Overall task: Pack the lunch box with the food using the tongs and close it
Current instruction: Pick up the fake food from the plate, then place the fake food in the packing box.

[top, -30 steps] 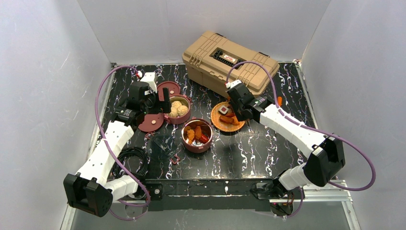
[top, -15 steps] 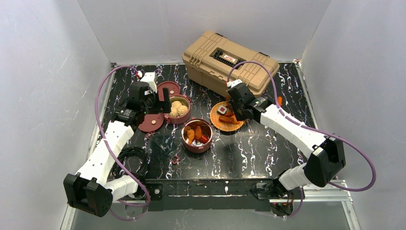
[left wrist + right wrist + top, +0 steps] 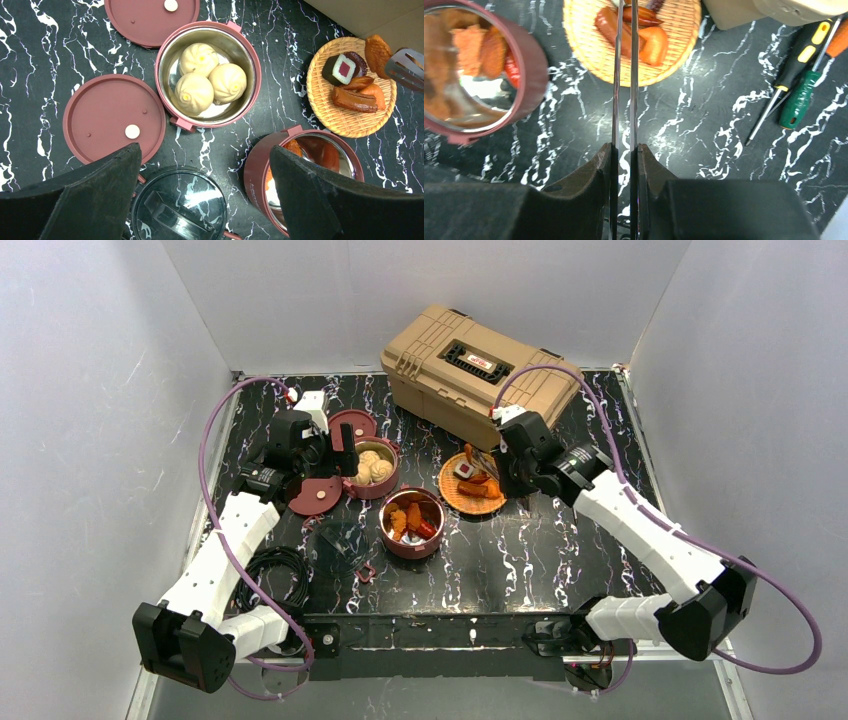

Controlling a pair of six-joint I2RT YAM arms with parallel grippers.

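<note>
One maroon lunch box bowl (image 3: 207,75) holds three beige buns. A second bowl (image 3: 412,523) (image 3: 474,70) holds orange and red chunks. Two flat maroon lids (image 3: 114,119) (image 3: 150,20) lie left of the bun bowl. My right gripper (image 3: 625,150) (image 3: 505,465) is shut on the tongs (image 3: 625,75), whose slim arms run nearly together over the orange woven plate (image 3: 350,87) of food. The tongs' tip (image 3: 407,67) sits beside an orange chunk (image 3: 377,50) at the plate's edge; I cannot tell whether it grips it. My left gripper (image 3: 205,200) (image 3: 335,455) hangs open and empty above the lids.
A tan toolbox (image 3: 480,370) stands at the back, close behind the right wrist. Screwdrivers (image 3: 804,85) lie right of the plate. A clear dark round cover (image 3: 180,205) rests below the left gripper. A black cable coil (image 3: 275,575) lies at the front left.
The right arm has swung to the right, its wrist shifting right and up, drawing the tongs toward the plate's right side. The left arm has not moved.
</note>
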